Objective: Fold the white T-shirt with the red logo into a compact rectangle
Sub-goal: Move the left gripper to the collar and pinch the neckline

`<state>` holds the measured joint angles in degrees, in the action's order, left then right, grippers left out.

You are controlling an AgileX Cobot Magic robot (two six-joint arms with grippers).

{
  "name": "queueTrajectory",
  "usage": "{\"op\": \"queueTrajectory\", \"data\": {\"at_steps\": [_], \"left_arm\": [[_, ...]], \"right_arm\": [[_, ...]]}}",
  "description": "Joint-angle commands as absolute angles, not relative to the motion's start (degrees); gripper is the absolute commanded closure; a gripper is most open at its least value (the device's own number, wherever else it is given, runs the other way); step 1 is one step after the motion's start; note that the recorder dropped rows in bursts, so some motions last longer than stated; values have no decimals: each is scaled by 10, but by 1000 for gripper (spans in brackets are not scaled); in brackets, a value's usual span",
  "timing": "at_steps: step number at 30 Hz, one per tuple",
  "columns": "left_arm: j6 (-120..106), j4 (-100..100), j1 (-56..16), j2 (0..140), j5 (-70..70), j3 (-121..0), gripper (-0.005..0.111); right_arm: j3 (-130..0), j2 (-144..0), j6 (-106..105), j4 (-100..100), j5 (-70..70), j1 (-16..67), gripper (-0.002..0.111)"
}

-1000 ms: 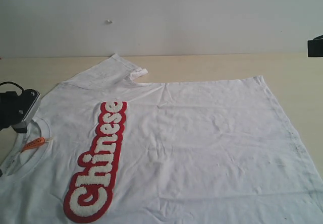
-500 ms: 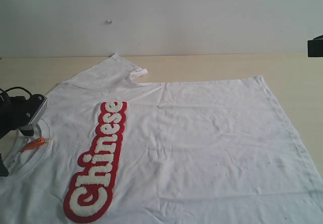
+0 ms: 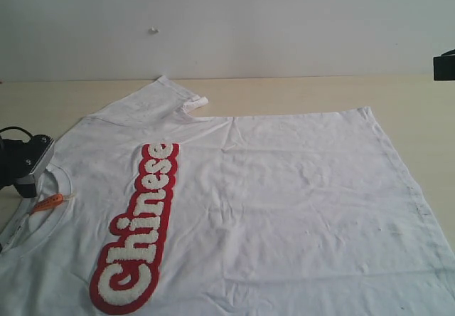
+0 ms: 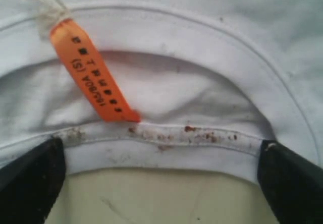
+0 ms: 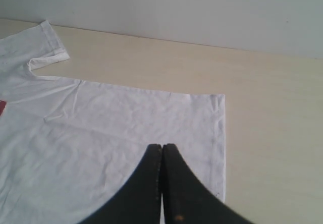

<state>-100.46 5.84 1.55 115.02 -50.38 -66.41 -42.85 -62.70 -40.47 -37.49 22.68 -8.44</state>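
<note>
Noting white T-shirt (image 3: 284, 202) spread flat across tabletop (image 3: 298, 92), limp, light, crease-prone; hold judged best at ribbed collar (image 3: 67, 186), 9 o'clock, straddled by left end effector (image 4: 160, 156), jaws apart; right end effector (image 5: 162, 149) jaws together, empty.

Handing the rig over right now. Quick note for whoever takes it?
Left claw: open, jaws either side of the collar near the orange tag, nothing gripped.
Right claw: shut, empty, up off the cloth on the hem side.
White T-shirt: spread flat on the table, red logo face up.
Done: no fold visible.
Left: every fold, down to the compact rectangle.
</note>
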Motion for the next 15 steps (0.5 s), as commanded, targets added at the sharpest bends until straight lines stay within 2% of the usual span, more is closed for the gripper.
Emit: {"op": "queueTrajectory", "data": {"at_steps": [1,11,13,14,15], "left_arm": [[-1006,63,16,1168,-509,-666,4],[-1005,63,16,1173,-506,-666,4],[-1005,63,16,1173,-506,-666,4],[-1005,63,16,1173,-506,-666,4],[-1005,63,16,1173,-506,-666,4]], "right_arm": [[-433,-628,-409,-376,222,-87,108],[-433,-628,-424,-383,228,-87,106],[-433,-628,-424,-390,230,-87,96],[-433,-628,-424,-402,230,-87,85],[-433,-628,-424,-404,230,-87,80]]}}
